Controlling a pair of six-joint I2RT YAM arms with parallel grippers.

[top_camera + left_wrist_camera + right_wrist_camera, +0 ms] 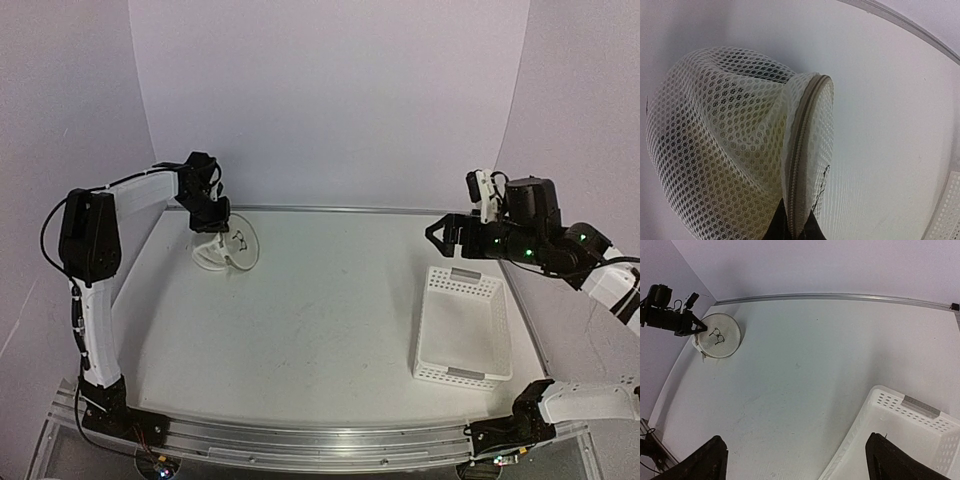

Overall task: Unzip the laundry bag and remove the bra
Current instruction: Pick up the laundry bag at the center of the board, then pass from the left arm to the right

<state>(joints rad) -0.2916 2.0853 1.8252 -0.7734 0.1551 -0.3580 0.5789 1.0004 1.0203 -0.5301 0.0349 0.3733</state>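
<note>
Wide white tabletop (300, 330) fills the overhead view. The left arm (92, 250) rises tall from its base at the near left, elbow high, forearm reaching across and dipping down at the far left corner. On the other side the right arm (560, 250) hangs in the air above the far end of the white perforated basket (463, 281), which sits on the right half of the tabletop, well apart from the action. The laundry bag (230, 250) is at that far left corner, near the back edge, tipped so its round face looks toward the right.

The overhead view gives both arms at once. The right wrist view looks across the whole tabletop and catches the bag's flat face, with a basket corner close below. The left wrist view goes close up: honeycomb mesh bulging on the left, something darker showing through, and I can't tell what it is.

Left gripper (795, 227) is pressed together, pinching the bag at its zipped rim. Right gripper (797, 460) is spread wide, nothing between its fingers. The zipper (800, 150) looks closed along the rim in the close view. Smallest of all is the black bra outline (716, 335) on the round face, clear from the right wrist view.
</note>
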